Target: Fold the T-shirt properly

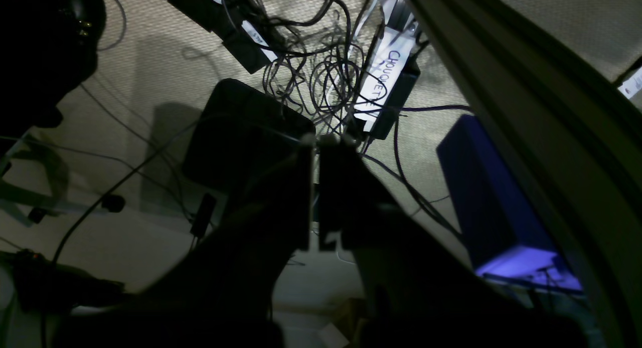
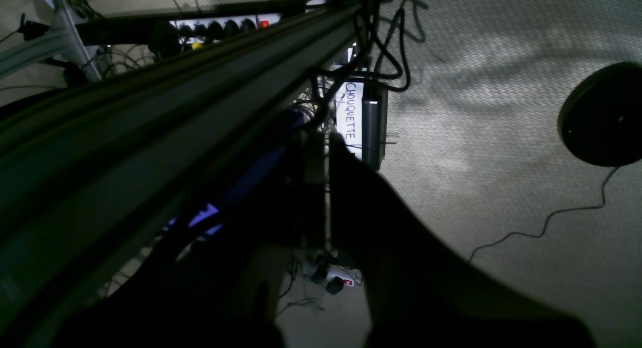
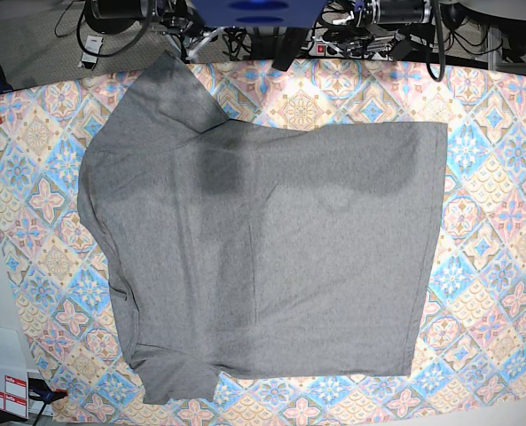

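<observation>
T-shirt (image 3: 263, 257) spread flat across centre of frame on patterned tabletop (image 3: 498, 222), sleeves at upper left and lower left; left tool (image 1: 317, 140) closed, empty, over floor cables; right tool (image 2: 321, 137) closed, empty, beside frame rail.

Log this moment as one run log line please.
T-shirt: flat, unfolded on tablecloth | left gripper: shut, empty | right gripper: shut, empty

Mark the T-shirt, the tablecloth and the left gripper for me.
T-shirt (image 3: 271, 257): base view, middle of the grey body.
Tablecloth (image 3: 493, 222): base view, bare patterned cloth beside the shirt's straight edge.
Left gripper (image 1: 317, 140): left wrist view, between the shut fingertips.
</observation>
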Available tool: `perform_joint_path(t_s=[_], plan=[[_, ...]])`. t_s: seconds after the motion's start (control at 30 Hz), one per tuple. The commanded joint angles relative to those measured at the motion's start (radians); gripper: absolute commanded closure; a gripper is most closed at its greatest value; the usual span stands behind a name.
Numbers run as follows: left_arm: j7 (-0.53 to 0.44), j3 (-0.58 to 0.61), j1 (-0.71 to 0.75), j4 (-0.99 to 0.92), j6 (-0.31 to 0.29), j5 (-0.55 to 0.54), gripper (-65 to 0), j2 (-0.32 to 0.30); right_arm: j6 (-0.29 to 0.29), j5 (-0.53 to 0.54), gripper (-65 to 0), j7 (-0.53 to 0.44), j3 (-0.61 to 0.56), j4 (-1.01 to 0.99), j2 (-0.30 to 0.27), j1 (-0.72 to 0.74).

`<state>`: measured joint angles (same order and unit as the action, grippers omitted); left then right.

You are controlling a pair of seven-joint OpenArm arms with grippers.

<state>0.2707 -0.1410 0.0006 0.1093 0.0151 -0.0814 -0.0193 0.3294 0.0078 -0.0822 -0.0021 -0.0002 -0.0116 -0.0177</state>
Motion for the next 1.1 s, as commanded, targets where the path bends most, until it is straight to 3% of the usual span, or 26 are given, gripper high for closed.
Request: perform_joint_path(t_s=[0.0, 0.7, 1.07], plan=[[0.005, 0.001, 0.006, 0.003, 0.006, 0.004, 0.0, -0.001, 0.009, 0.001, -1.6, -0.003, -0.002, 0.000, -0.001, -0.001], [0.003, 0.001, 0.009, 0.003, 0.006, 0.004, 0.0, -0.001, 0.009, 0.001, -1.7, -0.003, -0.002, 0.000, -0.003, -0.001], [-0.136, 0.002, 0.063, -0.001, 0.006, 0.007, 0.0, -0.003, 0.009, 0.001, -1.7, -0.003, -0.003, 0.000, -0.004, -0.003]])
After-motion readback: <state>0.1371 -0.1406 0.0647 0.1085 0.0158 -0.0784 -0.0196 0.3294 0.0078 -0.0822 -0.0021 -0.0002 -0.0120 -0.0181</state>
